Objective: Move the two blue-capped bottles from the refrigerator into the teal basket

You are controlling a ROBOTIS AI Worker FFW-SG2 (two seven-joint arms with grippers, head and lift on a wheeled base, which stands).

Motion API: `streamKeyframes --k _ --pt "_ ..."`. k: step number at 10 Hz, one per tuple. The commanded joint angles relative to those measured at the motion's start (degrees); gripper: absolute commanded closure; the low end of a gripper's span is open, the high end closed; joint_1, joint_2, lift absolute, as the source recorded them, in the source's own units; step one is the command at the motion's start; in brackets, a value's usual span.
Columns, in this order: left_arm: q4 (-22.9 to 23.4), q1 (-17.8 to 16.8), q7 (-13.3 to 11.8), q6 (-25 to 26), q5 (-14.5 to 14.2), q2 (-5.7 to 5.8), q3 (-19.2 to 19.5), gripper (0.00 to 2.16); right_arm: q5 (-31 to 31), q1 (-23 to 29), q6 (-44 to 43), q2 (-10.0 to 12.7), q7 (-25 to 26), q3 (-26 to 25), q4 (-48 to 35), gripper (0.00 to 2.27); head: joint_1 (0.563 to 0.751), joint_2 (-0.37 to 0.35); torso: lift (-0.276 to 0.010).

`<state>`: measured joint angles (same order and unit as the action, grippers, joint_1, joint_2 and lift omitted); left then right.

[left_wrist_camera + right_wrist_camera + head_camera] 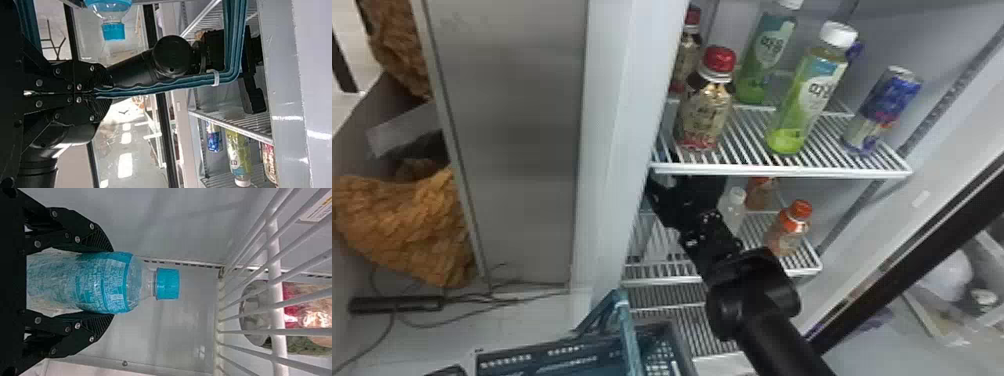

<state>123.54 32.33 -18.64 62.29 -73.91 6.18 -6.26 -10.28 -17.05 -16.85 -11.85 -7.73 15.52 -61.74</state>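
Bottle (103, 282) with a blue cap is held by the right tool (684, 197) inside the fridge (617, 125); the left tool (105, 93) pinches the teal basket handle (168, 84).

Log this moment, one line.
Right hand: gripping blue-capped bottle inside refrigerator | left hand: clamped on teal basket handle | second blue-capped bottle: below that handle | transfer: unfinished

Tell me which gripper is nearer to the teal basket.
Left. The left gripper grips the handle of the basket; the right gripper is inside the refrigerator, holding a blue-capped bottle.
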Motion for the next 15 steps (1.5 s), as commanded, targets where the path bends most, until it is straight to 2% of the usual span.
streamKeyframes --k 1,4,7,10,15 --pt "0.0 0.1 0.0 0.0 -0.1 0.15 -0.1 1.16 0.3 0.6 -0.9 -0.1 0.0 0.0 -0.5 0.64 0.695 -0.306 -0.164" --pt "0.0 0.4 -0.1 0.0 -0.4 0.33 0.1 1.16 0.2 4.7 -2.4 -0.5 -0.4 0.0 -5.6 0.64 0.695 -0.305 -0.164" --pt "0.0 0.6 -0.2 0.0 -0.5 0.41 0.2 1.16 2.5 10.9 -2.6 -1.4 -0.9 -2.4 -14.4 0.64 0.695 -0.3 -0.164" --pt "0.0 0.7 -0.3 0.1 -0.5 0.33 0.5 1.16 2.8 19.0 0.5 -2.0 -2.3 -5.6 -25.7 0.64 0.695 -0.323 -0.164" --pt "0.0 0.7 -0.3 0.3 -0.6 0.24 0.5 1.16 1.6 30.1 5.5 -2.2 -4.7 -9.1 -38.9 0.64 0.695 -0.344 -0.164"
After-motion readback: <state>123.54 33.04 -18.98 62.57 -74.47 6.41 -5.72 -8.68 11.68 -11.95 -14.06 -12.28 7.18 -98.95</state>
